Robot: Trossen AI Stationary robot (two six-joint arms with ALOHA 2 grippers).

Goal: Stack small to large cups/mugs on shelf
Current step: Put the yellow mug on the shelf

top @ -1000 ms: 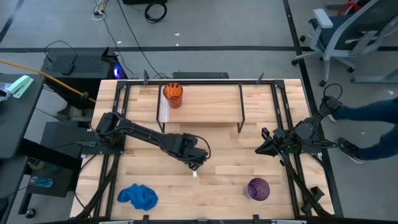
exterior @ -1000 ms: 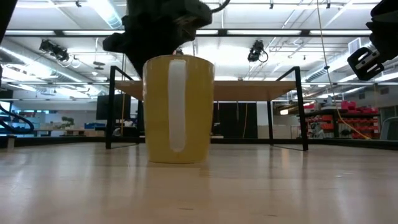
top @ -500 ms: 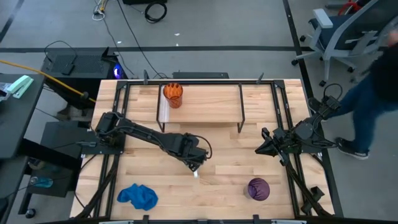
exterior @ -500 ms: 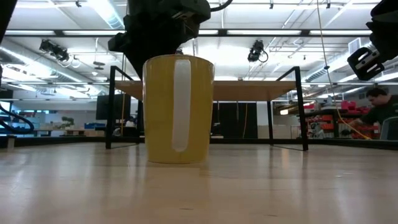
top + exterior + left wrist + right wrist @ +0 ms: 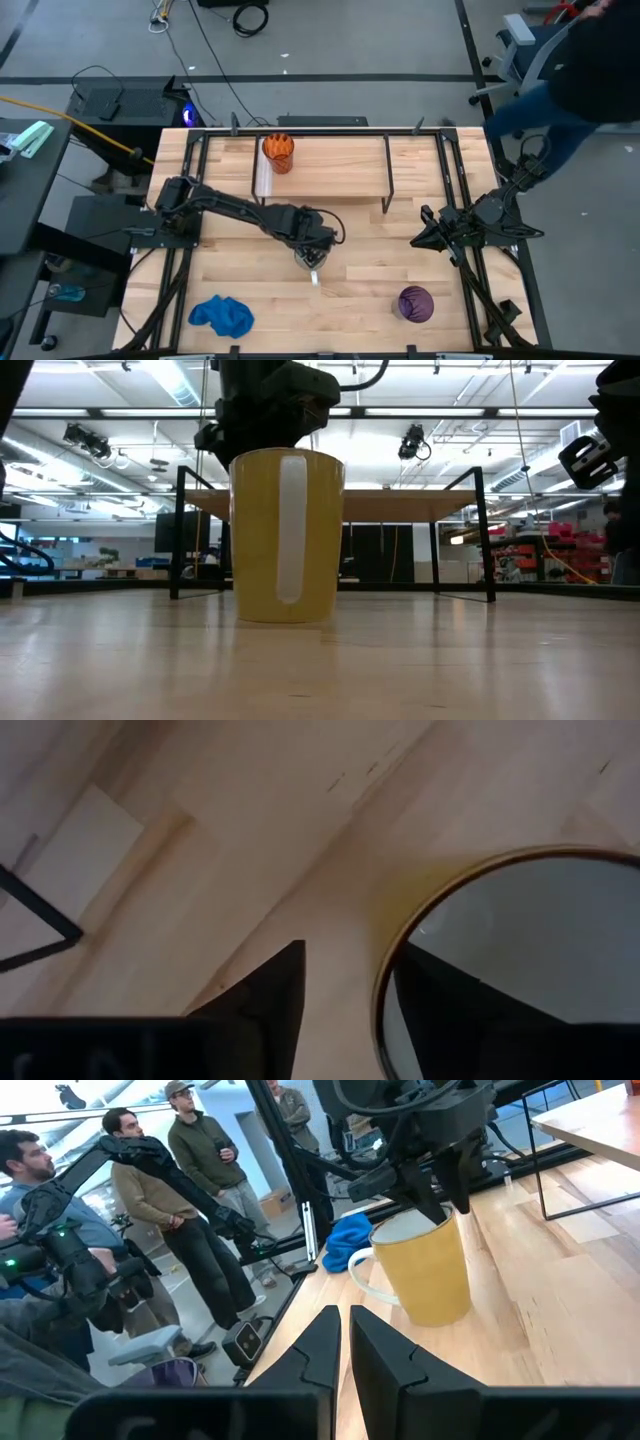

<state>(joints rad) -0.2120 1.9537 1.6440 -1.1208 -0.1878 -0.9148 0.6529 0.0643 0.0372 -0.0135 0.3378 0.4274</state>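
While the orange cup point(image 5: 279, 152) already stands on the shelf point(image 5: 330, 170), upper centre of the high view, two vessels remain on the table point(image 5: 370, 280): mug point(image 5: 287, 536) at centre, purple tumbler point(image 5: 415, 303) lower right. Judged roughly one third done.

Left gripper point(image 5: 309, 255) sits over the mug, fingers point(image 5: 265, 995) spread astride its rim, not yet clamped. Right gripper point(image 5: 344, 1342) waits at right edge, nearly closed, empty.

Mug: smooth yellow cylinder, pale handle, glazed look. Shelf: light wood, thin black legs. Crumpled blue cloth point(image 5: 222, 316) lower left.
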